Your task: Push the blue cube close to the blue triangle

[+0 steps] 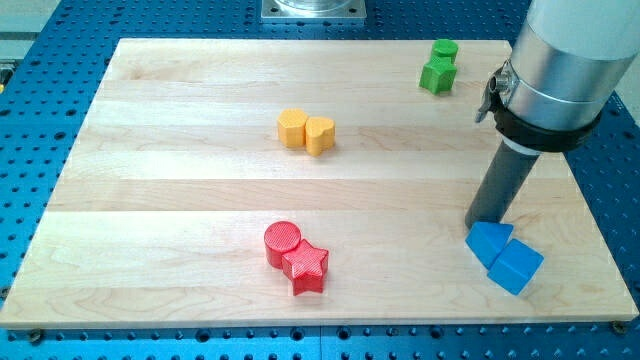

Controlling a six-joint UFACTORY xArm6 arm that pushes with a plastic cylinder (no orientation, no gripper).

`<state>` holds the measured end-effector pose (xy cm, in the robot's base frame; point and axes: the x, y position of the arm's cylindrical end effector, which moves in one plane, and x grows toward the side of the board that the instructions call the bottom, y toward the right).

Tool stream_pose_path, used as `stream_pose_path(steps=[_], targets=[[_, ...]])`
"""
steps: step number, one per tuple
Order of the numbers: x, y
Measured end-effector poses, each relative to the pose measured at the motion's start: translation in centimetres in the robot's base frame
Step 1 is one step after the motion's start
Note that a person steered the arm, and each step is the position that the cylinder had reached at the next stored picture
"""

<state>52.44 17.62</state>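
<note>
The blue cube (517, 267) lies near the view's bottom right corner of the wooden board (150, 200). The blue triangle (488, 242) sits right against its upper left side, and the two touch. My tip (479, 223) is at the lower end of the dark rod, just above the triangle's upper left edge, touching it or nearly so. The triangle lies between my tip and the cube.
A yellow hexagon (291, 128) and a yellow heart (320, 134) touch at upper centre. A red cylinder (282, 241) and a red star (306, 266) touch at lower centre. A green cylinder (445, 49) and another green block (438, 75) sit at the top right.
</note>
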Motion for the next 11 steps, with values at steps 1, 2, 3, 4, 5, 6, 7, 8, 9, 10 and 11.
stream_pose_path(steps=[1,2,3,4,5,6,7,8,9,10,11], targets=[[0.2,0.1],[0.2,0.0],[-2.0,1.6],[-3.3,2.6],[-1.4,6.3],[2.7,8.6],[3.9,9.9],[7.4,8.3],[8.6,6.4],[9.5,2.3],[8.5,0.0]])
